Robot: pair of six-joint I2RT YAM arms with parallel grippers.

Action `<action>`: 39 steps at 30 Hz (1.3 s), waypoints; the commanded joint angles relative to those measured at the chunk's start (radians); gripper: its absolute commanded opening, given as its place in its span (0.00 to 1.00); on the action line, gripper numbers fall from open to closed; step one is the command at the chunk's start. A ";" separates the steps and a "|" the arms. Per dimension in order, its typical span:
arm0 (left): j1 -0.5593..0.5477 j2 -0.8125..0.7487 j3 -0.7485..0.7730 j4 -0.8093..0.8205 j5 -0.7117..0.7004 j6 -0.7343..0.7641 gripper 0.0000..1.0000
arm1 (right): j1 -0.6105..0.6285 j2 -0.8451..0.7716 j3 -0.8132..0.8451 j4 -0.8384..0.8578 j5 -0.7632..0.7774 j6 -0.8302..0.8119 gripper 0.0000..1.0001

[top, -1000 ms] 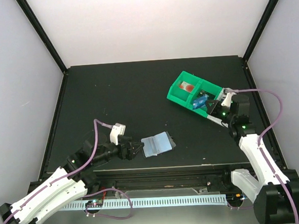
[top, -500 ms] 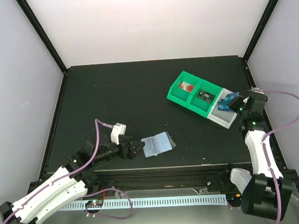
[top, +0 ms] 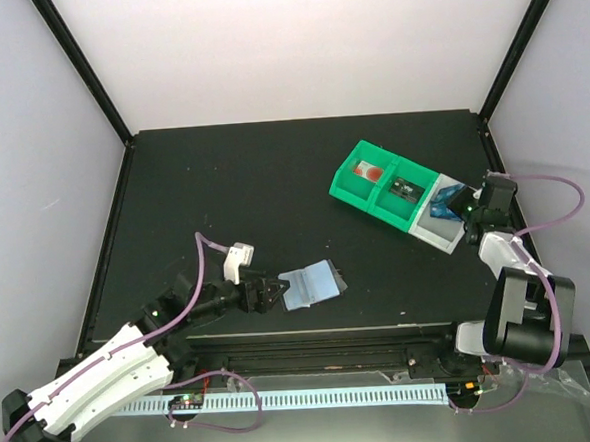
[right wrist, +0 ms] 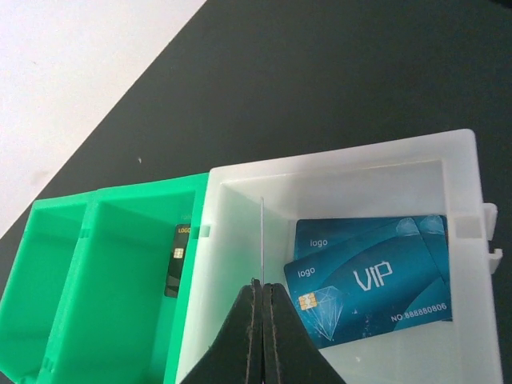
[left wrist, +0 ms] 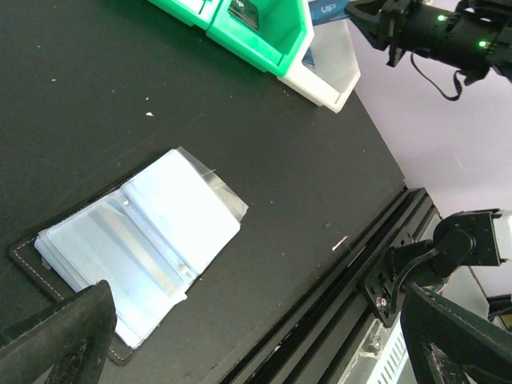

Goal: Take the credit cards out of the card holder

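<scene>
- The left pincer (top: 270,293), jaws wide apart, sits just beside the card holder (left wrist: 140,248), which lies open on the table (top: 223,185) near its front edge.
- The right pincer (right wrist: 260,294), jaws together, hangs over the white end of the tray (right wrist: 336,172), where the credit cards (right wrist: 368,280) lie overlapped.
- We advise pinning the holder's near edge first, then drawing any card flat along its sleeve.
- The holder has pale blue-grey clear sleeves and a dark stitched border. We cannot tell whether any card is inside.
</scene>
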 commanded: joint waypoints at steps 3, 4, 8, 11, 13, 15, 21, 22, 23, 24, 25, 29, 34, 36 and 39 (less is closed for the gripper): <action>0.002 -0.021 -0.027 0.055 0.039 -0.021 0.99 | -0.006 0.053 0.010 0.073 -0.007 -0.003 0.01; 0.002 -0.024 -0.032 0.060 0.040 -0.025 0.99 | -0.006 0.057 0.012 0.066 0.002 -0.006 0.01; 0.001 -0.034 -0.038 0.057 0.035 -0.026 0.99 | -0.006 0.086 0.017 0.061 0.022 -0.011 0.01; 0.002 -0.044 -0.034 0.048 0.036 -0.024 0.99 | -0.005 0.120 0.024 0.061 0.048 -0.020 0.01; 0.002 -0.051 -0.034 0.041 0.037 -0.025 0.99 | -0.003 0.141 0.036 0.042 0.074 -0.028 0.03; 0.002 -0.054 -0.031 0.030 0.037 -0.022 0.99 | -0.004 0.147 0.041 0.032 0.099 -0.028 0.05; 0.001 -0.049 -0.014 0.001 0.034 -0.010 0.99 | -0.002 0.128 0.055 -0.005 0.129 -0.035 0.15; 0.001 -0.048 -0.014 0.000 0.033 -0.011 0.99 | -0.001 0.126 0.058 -0.015 0.131 -0.032 0.17; 0.001 -0.046 -0.016 -0.002 0.031 -0.013 0.99 | -0.001 0.123 0.062 -0.025 0.131 -0.026 0.19; 0.002 -0.048 -0.017 -0.004 0.030 -0.016 0.99 | -0.001 0.122 0.066 -0.037 0.131 -0.018 0.22; 0.002 -0.049 -0.019 -0.004 0.030 -0.018 0.99 | -0.001 0.121 0.071 -0.048 0.131 -0.007 0.23; 0.002 -0.052 -0.024 -0.005 0.032 -0.028 0.99 | 0.001 0.096 0.097 -0.112 0.140 0.021 0.32; 0.002 -0.037 -0.032 0.001 0.023 -0.040 0.99 | 0.017 0.041 0.136 -0.187 0.104 0.027 0.36; 0.002 -0.020 -0.034 0.006 0.018 -0.047 0.98 | 0.033 0.018 0.154 -0.219 0.085 0.020 0.37; 0.002 0.014 -0.031 0.012 0.014 -0.054 0.97 | 0.064 -0.022 0.175 -0.268 0.045 0.007 0.38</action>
